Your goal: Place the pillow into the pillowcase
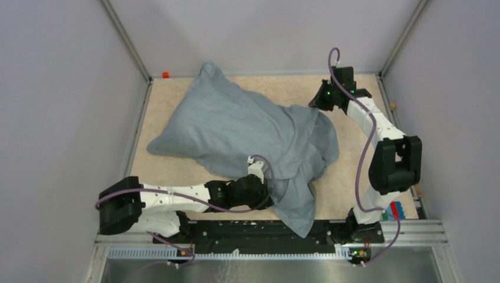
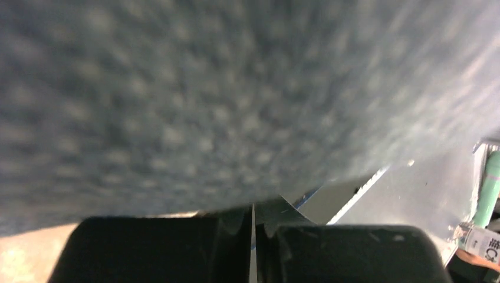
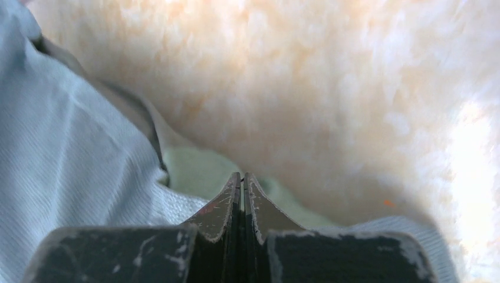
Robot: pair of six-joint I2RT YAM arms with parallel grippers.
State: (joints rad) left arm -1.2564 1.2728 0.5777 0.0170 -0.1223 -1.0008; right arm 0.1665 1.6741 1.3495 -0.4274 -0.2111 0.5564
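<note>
The left gripper [image 2: 253, 213] has its fingers pressed together, with the wrinkled grey-blue cloth pillowcase [image 2: 206, 100] spread just beyond their tips. The right gripper [image 3: 242, 181] is likewise closed. The bare beige table top lies just ahead of its fingers, and pillowcase cloth lies to their left.

The left arm [image 1: 171, 197] and right arm [image 1: 377, 127] are white with black joints. A purple cable [image 1: 361, 159] loops along each. The right gripper [image 3: 242, 177] is scuffed black.

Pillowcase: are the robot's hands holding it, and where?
Cannot tell. The right gripper is shut at the opening rim of the pillowcase, beside the bare table top, the left gripper shut at its near edge; no pinched cloth shows.
</note>
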